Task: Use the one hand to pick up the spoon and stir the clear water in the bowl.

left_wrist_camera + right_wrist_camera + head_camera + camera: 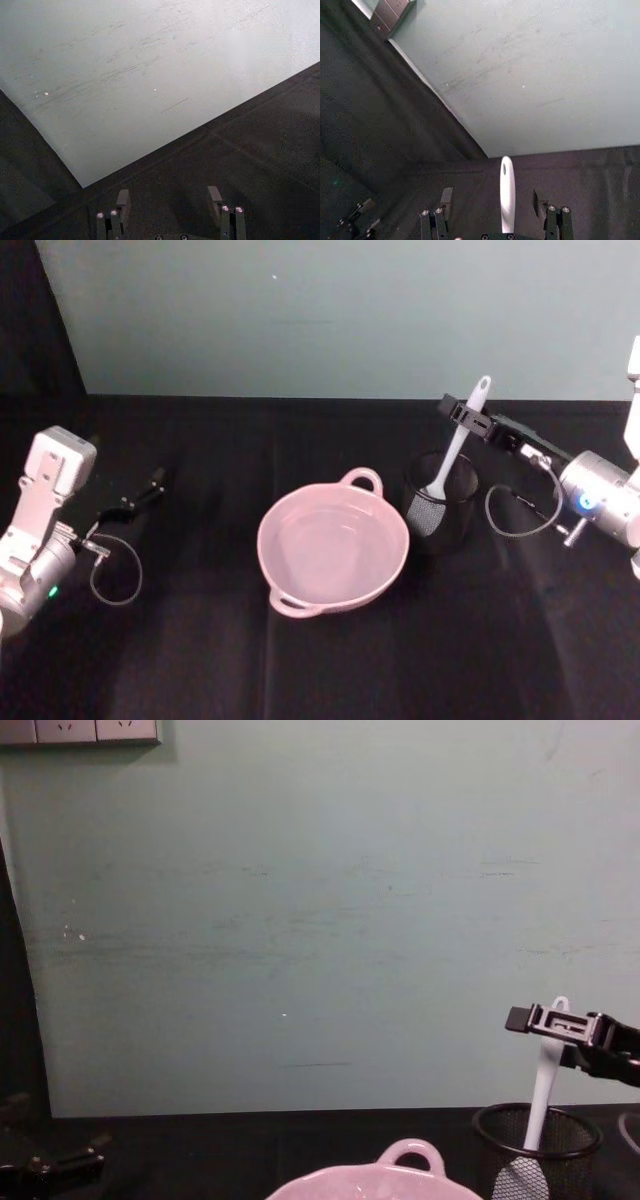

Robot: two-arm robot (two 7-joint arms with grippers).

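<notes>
Right gripper [462,415] is up at the spoon [458,445] handle, just under the holed tip, fingers spread either side of it and not closed on it as far as my wrist camera shows. The spoon stands tilted in the mesh cup [440,515], head down inside. The cup sits just beside the bowl [290,525], at its 3 o'clock. Water in the bowl, which is mid-table [250,440]. Left gripper [155,480] is parked low at the bowl's 9 o'clock, well apart, fingers spread.
</notes>
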